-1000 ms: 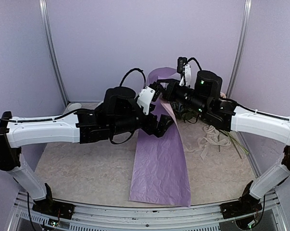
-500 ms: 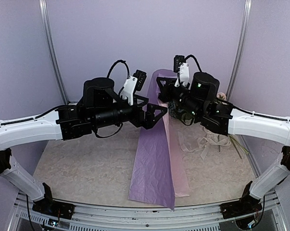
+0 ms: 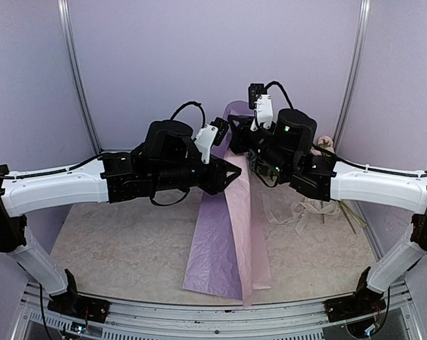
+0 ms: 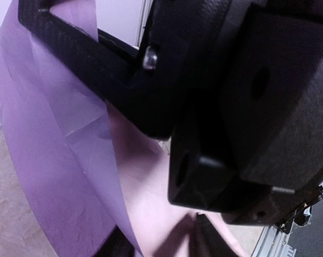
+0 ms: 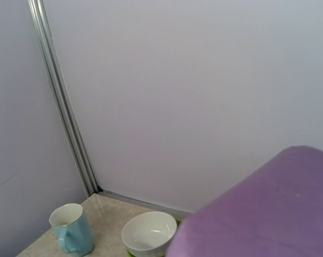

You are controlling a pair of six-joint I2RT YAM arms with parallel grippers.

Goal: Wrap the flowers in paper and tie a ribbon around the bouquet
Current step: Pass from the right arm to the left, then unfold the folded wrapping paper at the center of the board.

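Lilac-pink crinkly wrapping paper (image 3: 224,241) is lifted off the beige speckled table (image 3: 114,248) along most of its length. Only its lower end lies on the table, at the middle of the near edge. From there it rises as a long, narrow, folded strip to an arched top above the table's middle. One face shows deeper lilac, the folded-over face a paler pink.

The right gripper (image 3: 238,129) is high above the table's middle, at the arched top of the strip, with its jaws clenched on the paper. In the right wrist view the sheet drapes over the fingers and hides them.

The left gripper (image 3: 234,172) is also above the table's middle but lower, reaching in from the left against the side of the hanging strip. In the left wrist view the paper runs close past its dark, blurred fingers. Whether those jaws pinch the sheet or only stand around it cannot be told.

A limp cream-white ribbon (image 3: 298,209) lies bunched on the right part of the table, under the right arm. The artificial flowers (image 3: 326,142) lie at the table's far right, mostly hidden behind that arm.

A light blue mug (image 5: 70,230) and a white bowl (image 5: 149,233) stand in the table's far left corner.
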